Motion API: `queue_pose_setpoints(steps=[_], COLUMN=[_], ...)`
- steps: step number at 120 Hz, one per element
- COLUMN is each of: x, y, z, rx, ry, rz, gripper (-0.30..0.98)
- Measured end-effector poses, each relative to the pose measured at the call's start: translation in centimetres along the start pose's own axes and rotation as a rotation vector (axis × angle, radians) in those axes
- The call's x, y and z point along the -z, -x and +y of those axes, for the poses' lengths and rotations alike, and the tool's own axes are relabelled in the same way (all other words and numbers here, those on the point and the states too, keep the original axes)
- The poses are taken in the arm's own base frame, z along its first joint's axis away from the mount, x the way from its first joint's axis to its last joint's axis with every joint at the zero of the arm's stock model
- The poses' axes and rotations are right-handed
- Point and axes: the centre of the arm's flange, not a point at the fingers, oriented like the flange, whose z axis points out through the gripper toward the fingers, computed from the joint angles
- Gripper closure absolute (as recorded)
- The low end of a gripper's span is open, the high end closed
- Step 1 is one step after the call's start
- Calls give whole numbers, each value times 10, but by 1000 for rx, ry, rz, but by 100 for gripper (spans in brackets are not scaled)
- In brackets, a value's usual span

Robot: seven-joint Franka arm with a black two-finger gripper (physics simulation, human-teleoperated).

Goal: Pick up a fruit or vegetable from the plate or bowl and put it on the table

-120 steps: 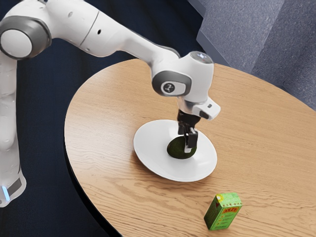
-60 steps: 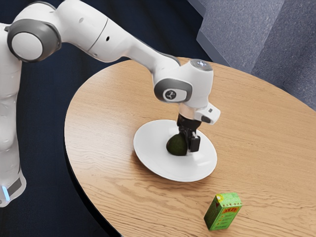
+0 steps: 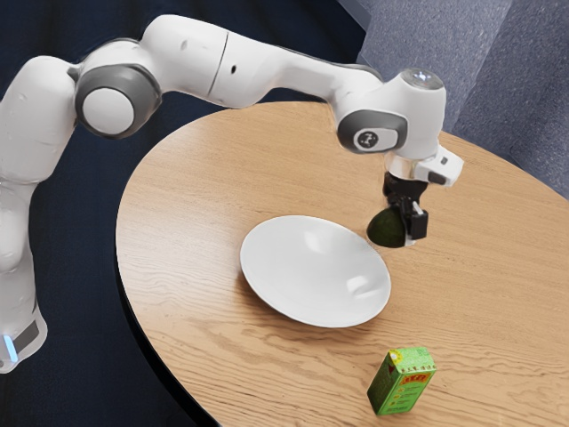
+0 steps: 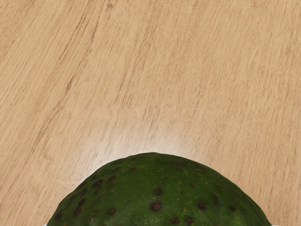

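Note:
The black gripper (image 3: 409, 233) is in the air past the plate's edge on the exterior view's right, shut on a dark green avocado (image 3: 386, 229). In the wrist view the avocado (image 4: 157, 193), green with brown spots, lies at the lower edge, with the wooden table (image 4: 141, 70) beneath it. The white plate (image 3: 307, 276) holds nothing in the exterior view. Part of the avocado is hidden behind the gripper.
A green carton (image 3: 402, 382) stands on the round wooden table (image 3: 204, 178), toward the exterior view's bottom. Bare wood stretches beyond the plate on the exterior view's right, below the held avocado.
My gripper has lifted the avocado off the plate and carried it toward the exterior view's right, past the rim. The plate and carton have stayed where they were.

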Motion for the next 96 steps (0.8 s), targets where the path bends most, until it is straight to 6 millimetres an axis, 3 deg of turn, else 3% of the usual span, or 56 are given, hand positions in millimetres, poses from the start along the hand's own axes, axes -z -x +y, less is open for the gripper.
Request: queue_pose_setpoints(steps=[19,43,54,66,96], x=[-8,-26,-30,-35,-46], y=[-56,-98,-104,-104,-104], z=[1,12,15,17,15], rx=[-32,-89,-119,-145,-205], ry=[18,64,74,94,107], rz=[51,135,155,150,136], gripper=[29,31,31,13,3])
